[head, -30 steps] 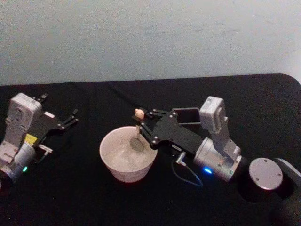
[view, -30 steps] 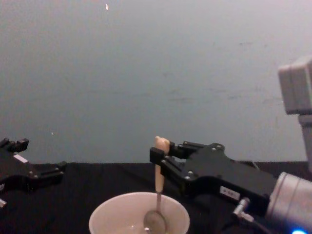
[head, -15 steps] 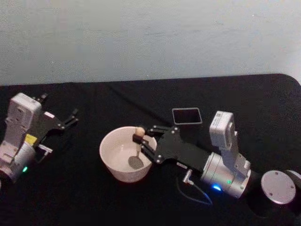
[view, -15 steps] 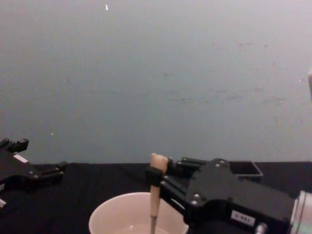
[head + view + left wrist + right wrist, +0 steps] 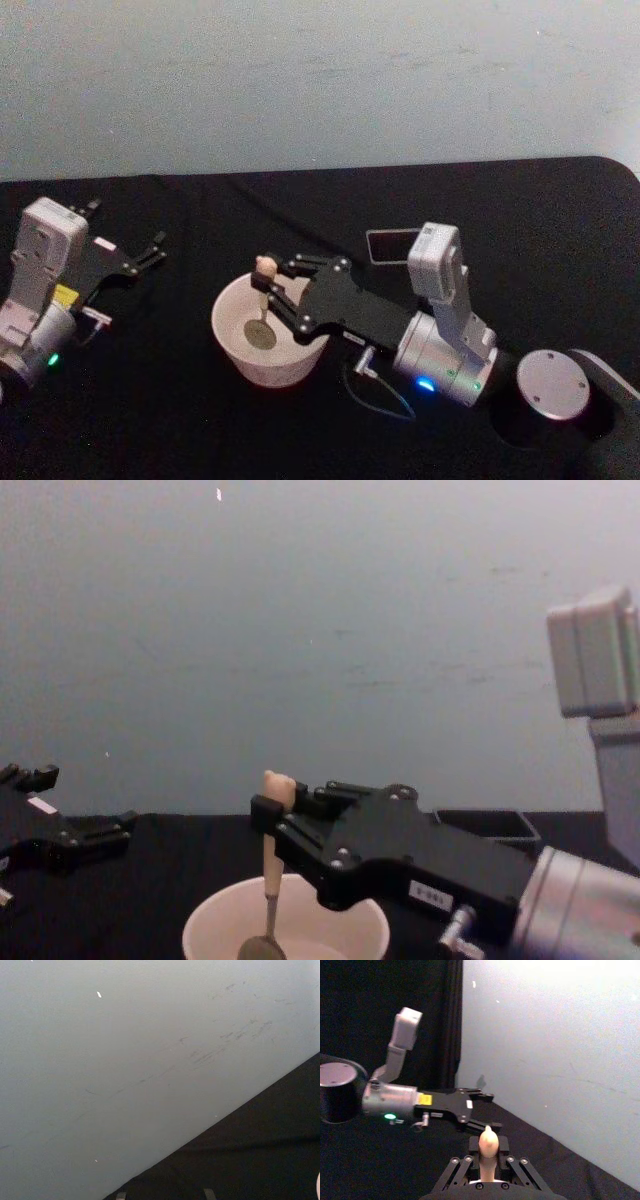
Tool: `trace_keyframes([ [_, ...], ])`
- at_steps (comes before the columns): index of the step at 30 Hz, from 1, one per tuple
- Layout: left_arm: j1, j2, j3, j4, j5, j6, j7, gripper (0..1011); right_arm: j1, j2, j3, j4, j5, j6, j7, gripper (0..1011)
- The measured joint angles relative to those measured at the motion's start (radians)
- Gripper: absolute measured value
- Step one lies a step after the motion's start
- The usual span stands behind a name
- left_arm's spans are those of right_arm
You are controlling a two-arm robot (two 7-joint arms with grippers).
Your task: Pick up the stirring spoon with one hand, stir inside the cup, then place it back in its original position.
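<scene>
1. The right end effector (image 5: 268, 284) has its fingers closed on the pale handle of the stirring spoon (image 5: 270, 865), just below the bear head. The spoon hangs near upright, its metal bowl low inside the cup (image 5: 255, 368) and toward the cup's left side.
2. A wide sweep could press the spoon's bowl against the cup wall and shove or tip the cup across the counter (image 5: 200, 425), since nothing holds it down.
3. The handle is slim and looks smooth. Side load from the wall could twist the spoon in the fingers or let it slip.
4. The return looks tight. The dark holder (image 5: 388, 246) is narrow and sits behind the right arm, so a tilted spoon may catch its rim.
5. The left end effector (image 5: 153, 251) lies parked with fingers apart, well left of the cup, and cannot steady it.
</scene>
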Motion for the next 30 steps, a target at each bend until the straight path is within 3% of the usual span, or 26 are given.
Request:
trace_keyframes([
  [8,0.0,0.0,0.0,0.0,0.0,0.0,0.0,1001,0.043,-0.032,0.013,0.068,-0.029,-0.011,-0.039,212],
  [19,0.0,0.0,0.0,0.0,0.0,0.0,0.0,1001,0.048,-0.035,0.029,0.088,-0.039,-0.018,-0.042,211],
  [30,0.0,0.0,0.0,0.0,0.0,0.0,0.0,1001,0.014,0.004,0.061,0.051,-0.019,-0.013,-0.034,211],
])
